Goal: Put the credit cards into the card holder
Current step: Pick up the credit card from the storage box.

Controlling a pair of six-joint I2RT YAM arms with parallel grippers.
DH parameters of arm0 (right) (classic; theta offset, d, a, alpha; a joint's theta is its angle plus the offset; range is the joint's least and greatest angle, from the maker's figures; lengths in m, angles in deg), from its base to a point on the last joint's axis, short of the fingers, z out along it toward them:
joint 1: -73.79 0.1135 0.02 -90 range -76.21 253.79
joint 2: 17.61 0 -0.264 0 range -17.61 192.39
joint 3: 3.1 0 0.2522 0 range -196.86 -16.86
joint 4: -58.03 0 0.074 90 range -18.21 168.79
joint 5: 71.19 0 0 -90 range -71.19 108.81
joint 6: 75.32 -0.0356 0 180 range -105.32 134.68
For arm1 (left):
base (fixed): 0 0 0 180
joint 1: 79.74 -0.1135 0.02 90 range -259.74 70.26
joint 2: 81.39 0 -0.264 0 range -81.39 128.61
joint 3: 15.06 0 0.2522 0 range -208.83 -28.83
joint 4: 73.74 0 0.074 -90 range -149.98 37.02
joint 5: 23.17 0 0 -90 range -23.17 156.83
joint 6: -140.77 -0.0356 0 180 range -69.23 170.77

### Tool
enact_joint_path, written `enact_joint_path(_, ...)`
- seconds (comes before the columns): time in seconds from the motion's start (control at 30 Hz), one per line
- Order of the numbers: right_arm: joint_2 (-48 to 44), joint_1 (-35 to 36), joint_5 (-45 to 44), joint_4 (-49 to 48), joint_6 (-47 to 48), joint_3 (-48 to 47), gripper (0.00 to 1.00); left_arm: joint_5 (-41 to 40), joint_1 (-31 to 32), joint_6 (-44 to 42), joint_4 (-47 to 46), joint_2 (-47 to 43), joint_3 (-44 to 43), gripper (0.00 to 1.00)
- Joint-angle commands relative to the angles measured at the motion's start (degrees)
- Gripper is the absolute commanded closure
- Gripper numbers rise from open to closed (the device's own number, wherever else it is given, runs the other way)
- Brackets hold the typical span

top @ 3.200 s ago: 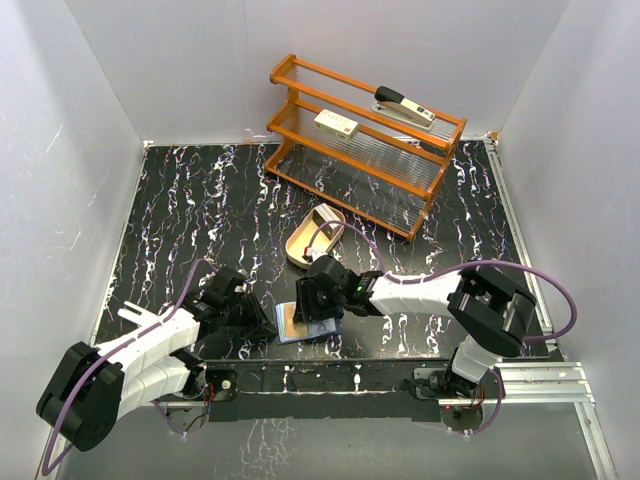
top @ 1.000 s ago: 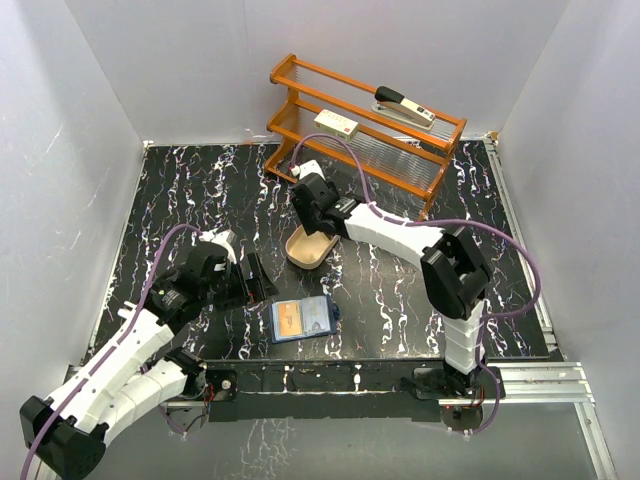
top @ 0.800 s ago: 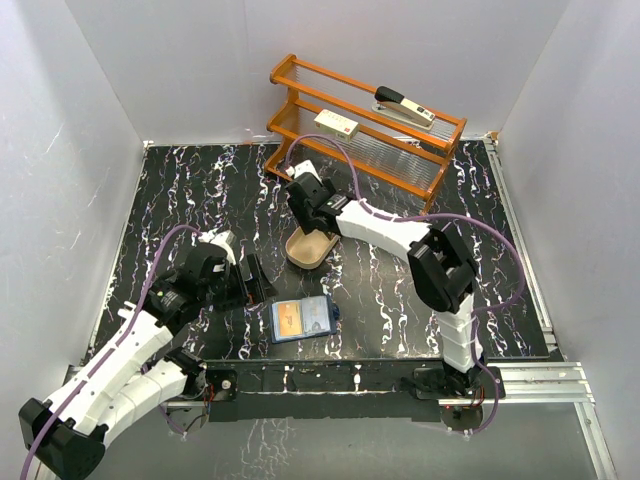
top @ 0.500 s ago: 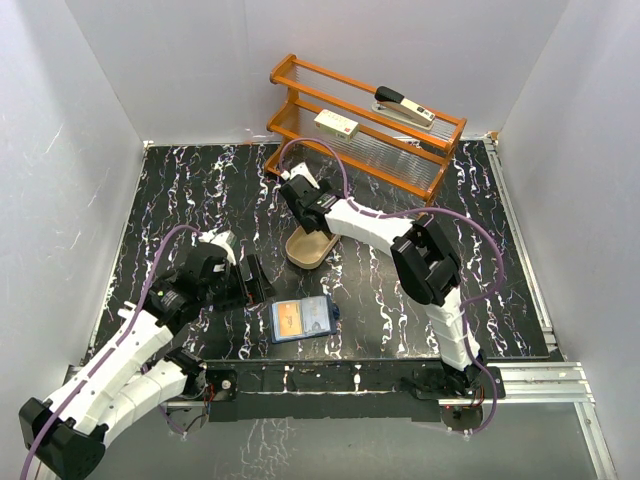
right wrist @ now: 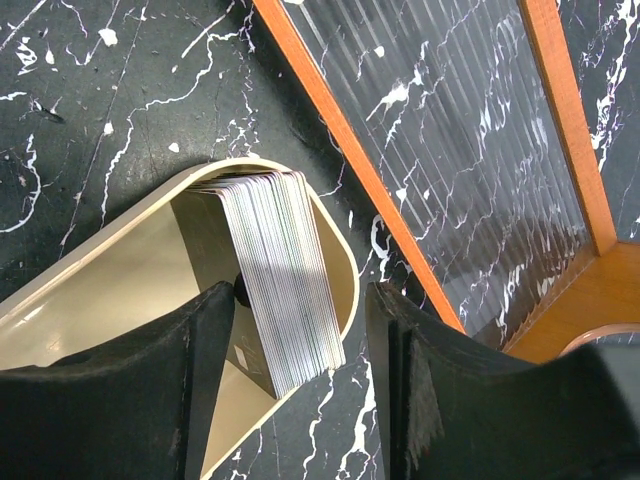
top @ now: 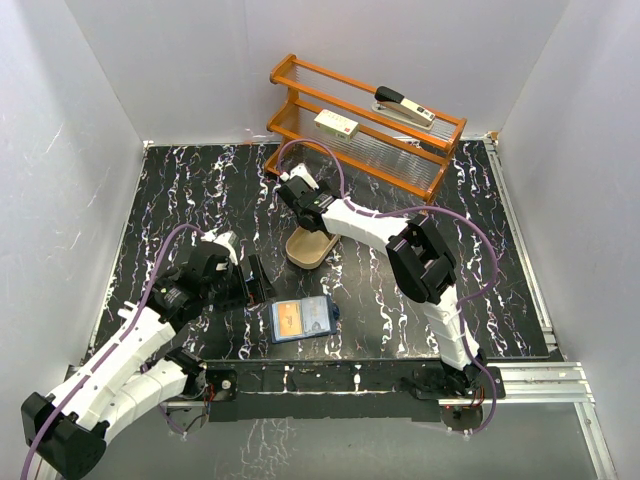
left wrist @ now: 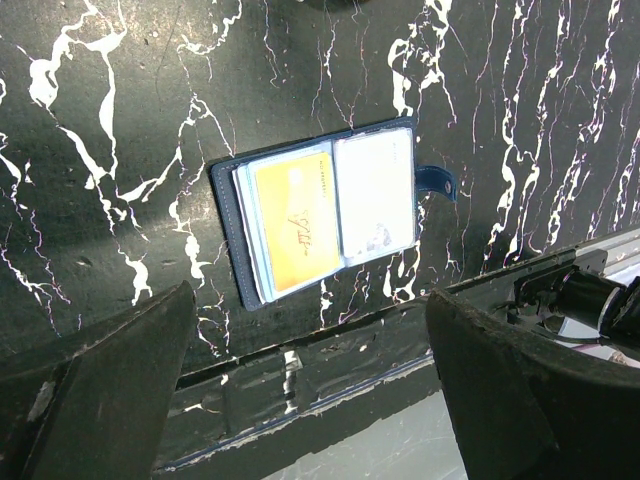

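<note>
Card holder (left wrist: 325, 215) lies open flat nr the near table edge, centre-left. L gripper (top: 258, 282) hangs just left of it, fingers wide, empty. Credit cards (right wrist: 285, 270) stand on edge, stacked in tan tray (right wrist: 90, 300) mid-table. R gripper (right wrist: 300, 310) is over them, fingers part-open astride the stack, not clamped.

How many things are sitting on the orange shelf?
2. A stapler lies on the top level of the orange shelf, toward the right. A cream box lies lower, to its left. Nothing else shows there.
</note>
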Motion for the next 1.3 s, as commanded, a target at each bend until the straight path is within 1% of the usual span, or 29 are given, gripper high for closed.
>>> enact_joint_path(0.0,-0.3,-0.5,-2.3,-1.3,0.8,-3.3,0.5,1.1,-0.1,-0.4,0.7,0.2,-1.8,0.01)
enact_joint_path(0.2,-0.2,-0.5,-1.9,-1.4,0.8,-3.0,0.59,1.2,0.0,-0.4,0.5,-0.1,-1.6,0.01)
enact_joint_path(0.37,-0.4,-0.5,-2.2,-1.5,0.9,-2.6,0.61,1.4,0.0,-0.2,0.2,-0.1,-1.4,0.01)
enact_joint_path(1.03,0.2,-0.5,-1.8,-1.5,2.2,-4.6,0.76,1.7,0.0,-0.3,-0.1,0.4,-1.2,0.01)
enact_joint_path(1.27,-0.2,-0.5,-1.2,-1.5,2.3,-4.8,0.87,2.1,0.0,-0.3,-0.3,0.7,-1.2,0.01)
